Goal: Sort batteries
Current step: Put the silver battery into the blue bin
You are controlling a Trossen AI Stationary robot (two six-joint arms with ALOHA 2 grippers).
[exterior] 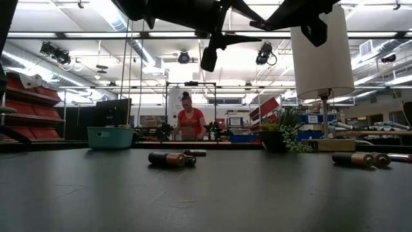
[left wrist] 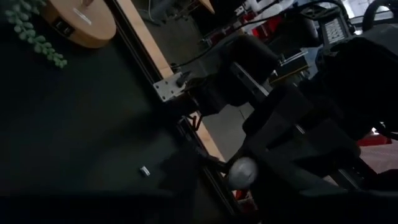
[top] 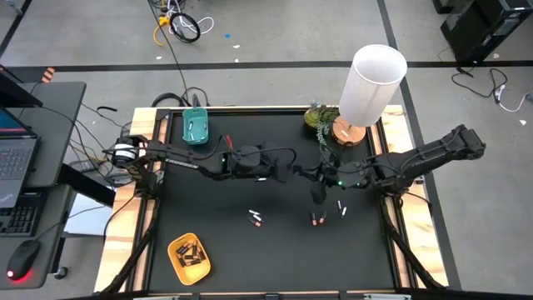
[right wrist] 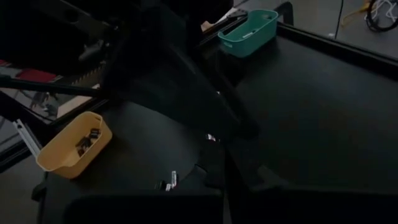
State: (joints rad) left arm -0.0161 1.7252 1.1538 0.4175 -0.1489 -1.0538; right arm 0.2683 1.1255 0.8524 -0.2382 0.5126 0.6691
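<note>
Several batteries lie on the black mat: a pair (top: 256,218) near the middle, two side by side and a pale one (top: 341,208) further right. The low view shows the pair (exterior: 168,158) and two dark, copper-ended ones (exterior: 357,159) lying on their sides. The yellow oval tray (top: 189,257) near the left front holds dark batteries. The teal tray (top: 196,127) at the far left holds pale ones. My left gripper (top: 287,172) and my right gripper (top: 317,195) hang close together above the mat's middle. The right one points down over the two side by side, clear of them.
A white-shaded lamp (top: 371,83) on a wooden base and a small plant (top: 318,117) stand at the far right corner. Wooden rails (top: 125,225) edge the mat. A person (exterior: 191,121) stands in the room beyond the table. Bare mat lies toward the near edge.
</note>
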